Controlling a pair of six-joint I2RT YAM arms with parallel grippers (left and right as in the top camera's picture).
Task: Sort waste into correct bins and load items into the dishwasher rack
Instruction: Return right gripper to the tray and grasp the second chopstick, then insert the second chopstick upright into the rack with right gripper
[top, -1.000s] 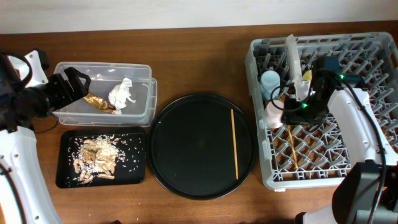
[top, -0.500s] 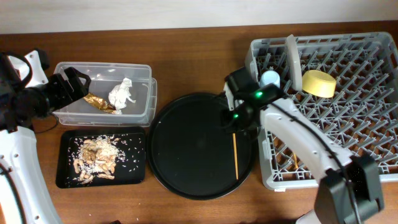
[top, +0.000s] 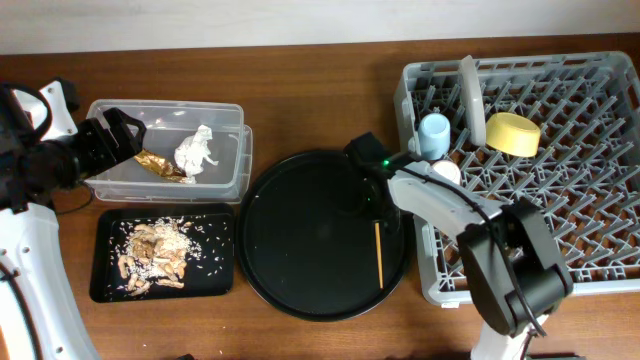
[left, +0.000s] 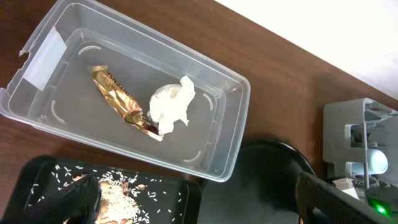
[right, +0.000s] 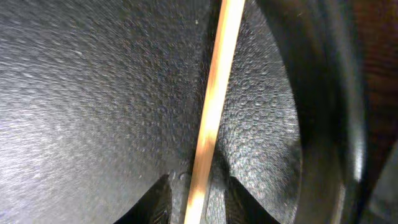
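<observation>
A wooden chopstick (top: 379, 255) lies on the large round black tray (top: 300, 250). My right gripper (top: 372, 200) is down on its far end. In the right wrist view the fingers (right: 199, 186) are closing on both sides of the chopstick (right: 214, 112). The grey rack (top: 600, 260) holds a blue cup (top: 434, 133), a pink cup (top: 445, 172), an upright plate (top: 467, 95) and a yellow bowl (top: 512, 133). The clear tub (top: 225, 175) holds the tissue (top: 196, 150) and foil wrapper (top: 160, 165). Food scraps (top: 155, 255) lie on the flat black tray (top: 105, 285). My left gripper (top: 110, 140) is open and empty above the tub.
The left wrist view shows the tub (left: 236, 87), the tissue (left: 171, 106), the wrapper (left: 115, 93), the scraps (left: 112, 193) and the rack's corner (left: 348, 124). The round tray's raised rim (right: 323, 124) runs close to the right of the chopstick.
My right arm has swung from the rack leftward and down onto the chopstick on the round tray. The left arm has not moved.
</observation>
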